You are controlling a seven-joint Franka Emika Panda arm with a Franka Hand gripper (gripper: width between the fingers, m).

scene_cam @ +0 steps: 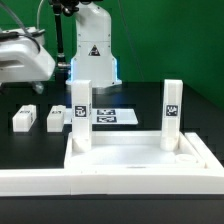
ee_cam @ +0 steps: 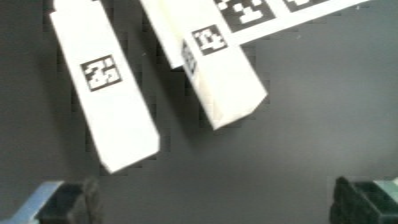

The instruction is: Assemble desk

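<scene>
The white desk top [scene_cam: 130, 158] lies flat in the foreground. Two legs stand upright at its far corners, one on the exterior view's left [scene_cam: 80, 108] and one on the right [scene_cam: 172, 108]. Two loose legs [scene_cam: 25, 118] [scene_cam: 55, 117] lie on the black table at the exterior view's left. In the wrist view they show as two long white blocks with tags [ee_cam: 107, 90] [ee_cam: 217, 72]. My gripper [scene_cam: 28, 62] hangs well above them, open and empty [ee_cam: 214, 205], with one dark finger [ee_cam: 54, 202] at each side of the wrist view.
The marker board [scene_cam: 115, 116] [ee_cam: 267, 12] lies flat behind the desk top, beside the loose legs. A long white rail [scene_cam: 60, 184] runs along the desk top's near side. The robot base [scene_cam: 95, 50] stands at the back.
</scene>
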